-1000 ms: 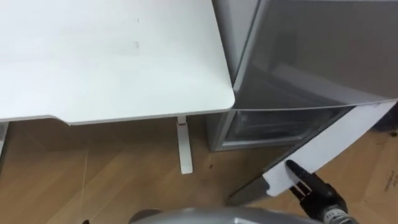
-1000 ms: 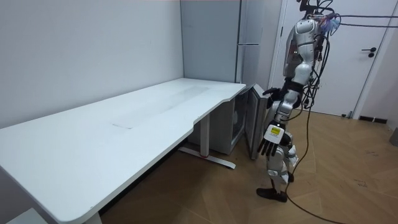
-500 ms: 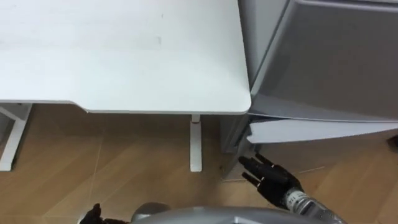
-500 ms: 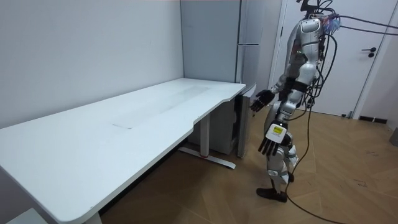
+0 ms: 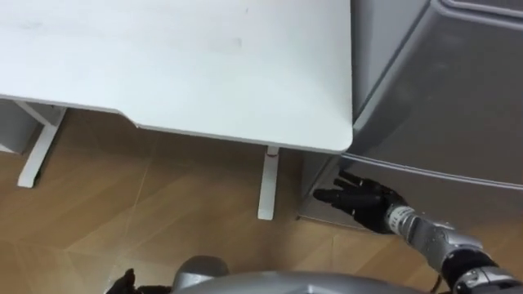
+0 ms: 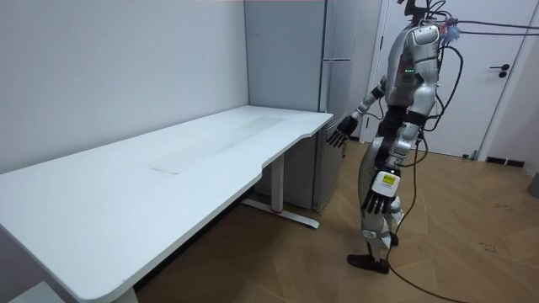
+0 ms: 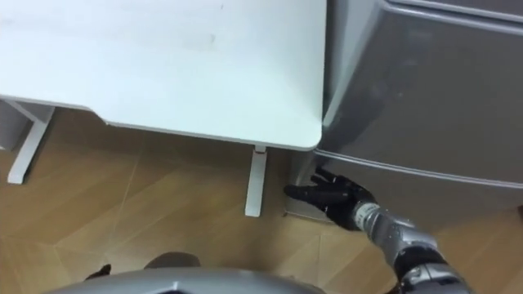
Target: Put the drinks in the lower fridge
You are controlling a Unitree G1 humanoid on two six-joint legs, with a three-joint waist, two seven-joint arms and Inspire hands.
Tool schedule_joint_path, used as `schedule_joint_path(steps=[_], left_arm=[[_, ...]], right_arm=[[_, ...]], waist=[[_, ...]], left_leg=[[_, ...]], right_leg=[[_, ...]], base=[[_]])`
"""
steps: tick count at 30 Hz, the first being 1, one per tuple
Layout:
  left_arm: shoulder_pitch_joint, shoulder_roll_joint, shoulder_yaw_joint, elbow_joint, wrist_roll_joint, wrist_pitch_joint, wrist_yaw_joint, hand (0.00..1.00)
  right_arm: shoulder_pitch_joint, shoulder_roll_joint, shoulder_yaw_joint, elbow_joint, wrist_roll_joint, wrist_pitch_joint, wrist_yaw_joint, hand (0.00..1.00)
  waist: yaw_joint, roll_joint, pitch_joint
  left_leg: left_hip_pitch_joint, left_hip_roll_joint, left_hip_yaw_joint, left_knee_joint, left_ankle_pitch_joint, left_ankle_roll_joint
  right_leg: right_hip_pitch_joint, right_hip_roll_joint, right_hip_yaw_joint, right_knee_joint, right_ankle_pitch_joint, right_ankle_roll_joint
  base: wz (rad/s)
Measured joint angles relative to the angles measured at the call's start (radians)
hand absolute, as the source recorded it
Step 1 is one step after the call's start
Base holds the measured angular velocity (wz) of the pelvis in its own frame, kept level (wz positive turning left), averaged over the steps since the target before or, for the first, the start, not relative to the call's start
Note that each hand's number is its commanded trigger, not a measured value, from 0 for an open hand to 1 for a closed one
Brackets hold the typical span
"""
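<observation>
Your right hand (image 5: 357, 201), fingers straight, spread and empty, sits at the left edge of the lower fridge door (image 5: 470, 194), which looks shut. I cannot tell where the drinks are, so treat the step as seating that door and press flat along the edge. The table's (image 5: 204, 65) near right corner is close beyond the hand and the table leg (image 5: 267, 184) stands just beside it, so withdraw low towards yourself over the floor (image 5: 163, 212); your left hand (image 6: 378, 190) hangs open at your side.
</observation>
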Motion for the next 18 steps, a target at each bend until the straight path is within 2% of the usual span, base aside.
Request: schedule_joint_path(steps=[3,6,12,14,16,18], left_arm=[[-0.003,0.005,-0.003,0.011,0.002,0.017,-0.018,0.00],[0.006,0.006,-0.020,0.022,0.002,0.036,-0.020,0.00],[0.004,0.008,-0.039,0.023,0.011,0.038,-0.036,0.00],[-0.007,0.009,-0.040,0.025,0.012,0.038,-0.041,0.00],[-0.009,0.011,-0.041,0.026,0.014,0.039,-0.051,0.00],[-0.011,0.015,-0.041,0.025,0.015,0.039,-0.058,0.00]], right_arm=[[-0.021,-0.022,0.011,0.000,-0.094,0.013,0.007,0.00],[-0.033,-0.026,0.023,0.000,-0.159,0.014,0.020,0.00],[-0.038,-0.032,0.025,0.003,-0.195,0.015,0.051,0.00],[-0.038,-0.029,0.023,0.003,-0.196,0.002,0.065,0.00],[-0.050,-0.018,0.022,0.000,-0.193,-0.046,0.095,0.00],[-0.055,-0.007,0.022,0.001,-0.191,-0.072,0.107,0.00]], waist=[[0.022,-0.008,-0.0009],[0.023,-0.016,-0.0011],[0.032,-0.017,0.0003],[0.029,-0.017,0.0003],[0.020,-0.018,-0.0014],[0.013,-0.017,-0.0021]], left_leg=[[-0.011,-0.008,-0.019,0.000,0.003,0.005],[-0.015,-0.013,-0.033,0.004,0.005,0.007],[-0.010,-0.015,-0.040,0.011,0.006,0.008],[-0.011,-0.016,-0.043,0.009,0.006,0.008],[-0.011,-0.020,-0.045,0.007,0.006,0.008],[-0.011,-0.025,-0.055,0.009,0.006,0.008]], right_leg=[[-0.005,-0.004,-0.011,0.004,-0.002,-0.002],[-0.002,-0.008,-0.018,0.012,-0.005,0.000],[0.009,-0.009,-0.021,0.012,-0.006,0.001],[0.008,-0.009,-0.023,0.010,-0.006,0.002],[0.010,-0.010,-0.024,0.008,-0.009,0.004],[0.021,-0.011,-0.035,-0.002,-0.009,0.005]], base=[[0.14],[0.11],[0.05],[0.04],[0.04],[0.18]])
